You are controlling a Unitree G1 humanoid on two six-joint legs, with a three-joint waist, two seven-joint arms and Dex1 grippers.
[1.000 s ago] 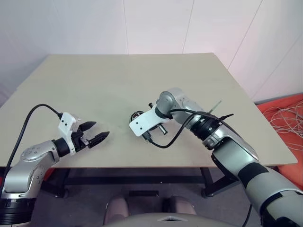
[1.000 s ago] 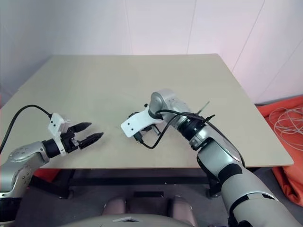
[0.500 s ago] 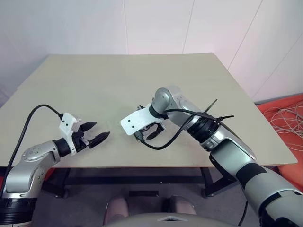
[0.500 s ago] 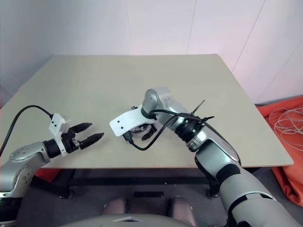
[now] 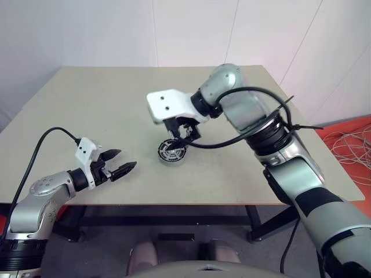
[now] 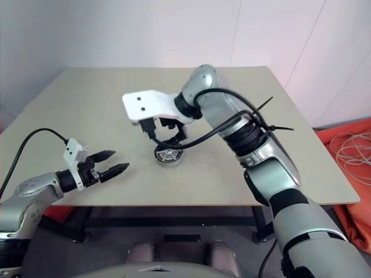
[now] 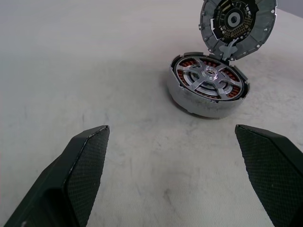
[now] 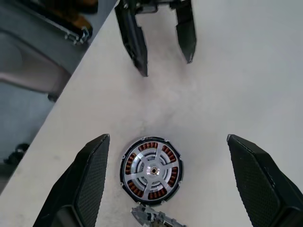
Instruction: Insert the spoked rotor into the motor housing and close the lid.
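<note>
On the left, the left gripper (image 5: 116,165) hovers over the near edge of the table (image 5: 87,104) exactly where it was a second ago, its two fingers spread wide and empty, pointed toward the middle of the table. There the motor housing (image 5: 172,152) now stands in plain view: a second ago the right gripper (image 5: 182,128) was down on top of it with its fingers nearly shut, and since then it has let go, spread its fingers wide and lifted clear, so it now hangs above the housing holding nothing. The left wrist view shows what that leaves: the spoked rotor (image 7: 209,81) sits down inside the housing, copper windings showing between its spokes, so the insertion looks done. The lid (image 7: 238,24) is not shut (it stands up from the housing's far rim, dark inner face toward the left gripper), so closing it is what remains, by my reading. How the lid joins the rim is hard to make out; in the right wrist view only a sliver of it enters the picture.
</note>
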